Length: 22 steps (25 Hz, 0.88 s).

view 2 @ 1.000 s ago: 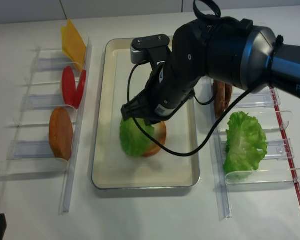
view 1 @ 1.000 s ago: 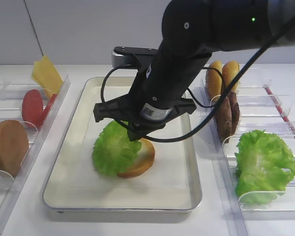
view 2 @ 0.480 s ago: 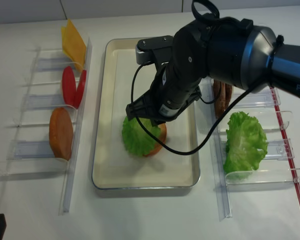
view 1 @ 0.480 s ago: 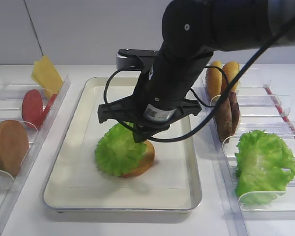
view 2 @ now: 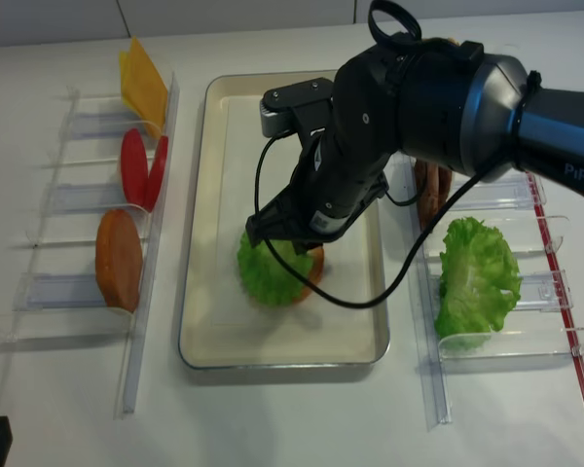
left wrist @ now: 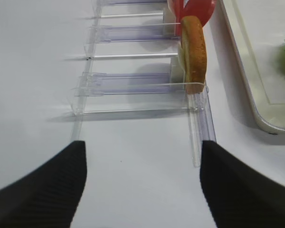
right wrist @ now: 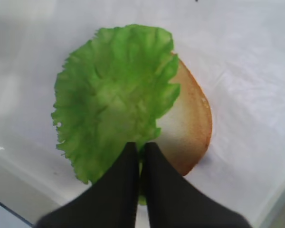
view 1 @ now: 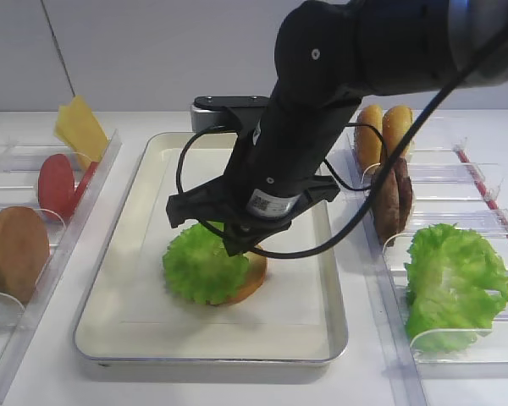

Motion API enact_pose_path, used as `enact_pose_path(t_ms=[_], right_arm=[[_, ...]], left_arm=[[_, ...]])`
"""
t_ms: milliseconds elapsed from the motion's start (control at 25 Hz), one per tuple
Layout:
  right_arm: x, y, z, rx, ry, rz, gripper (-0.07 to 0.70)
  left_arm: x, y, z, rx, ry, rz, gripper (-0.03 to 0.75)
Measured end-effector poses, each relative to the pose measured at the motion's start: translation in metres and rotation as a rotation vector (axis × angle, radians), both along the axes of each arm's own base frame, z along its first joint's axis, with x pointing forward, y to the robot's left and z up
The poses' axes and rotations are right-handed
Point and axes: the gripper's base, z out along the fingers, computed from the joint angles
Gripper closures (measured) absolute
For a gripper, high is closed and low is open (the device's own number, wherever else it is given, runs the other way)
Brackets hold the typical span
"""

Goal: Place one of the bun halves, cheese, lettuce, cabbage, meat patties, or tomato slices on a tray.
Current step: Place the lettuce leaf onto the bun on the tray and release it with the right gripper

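Lettuce (view 1: pixel 205 264) on bun, inside tray (view 1: pixel 127 313)

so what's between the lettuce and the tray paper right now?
A bun half, flat on the tray; the lettuce lies across it, overhanging one side. Clearest in the right wrist view.

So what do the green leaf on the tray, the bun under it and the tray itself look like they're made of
The flat frilled bright green lettuce leaf looks like moulded plastic or rubber: uniform colour, slight sheen, holds its shape. The round golden-brown bun half beneath it looks like matte foam or plastic, paler in the middle. The large rectangular cream tray seems to be metal, judging by its silvery rim, lined with white paper.
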Motion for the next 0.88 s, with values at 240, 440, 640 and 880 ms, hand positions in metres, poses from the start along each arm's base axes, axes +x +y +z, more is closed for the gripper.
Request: enact_pose_path(t_ms=[240,440,640,880], right_arm=[[-0.001,0.0,0.0,-0.004,-0.001,0.031,0.279],[0.0,-0.003,-0.001,-0.042,-0.016,0.053,-0.018],[0.002,-0.006,-0.002,-0.081,-0.049,0.082,-0.056],[0.001,-0.011,0.014,-0.089,-0.123,0.108,-0.06]], left_arm=[[0.0,0.0,0.0,0.0,0.0,0.0,0.238],[0.0,0.0,0.0,0.0,0.0,0.0,0.238],[0.0,0.0,0.0,0.0,0.0,0.0,0.238],[0.0,0.0,0.0,0.0,0.0,0.0,0.239]])
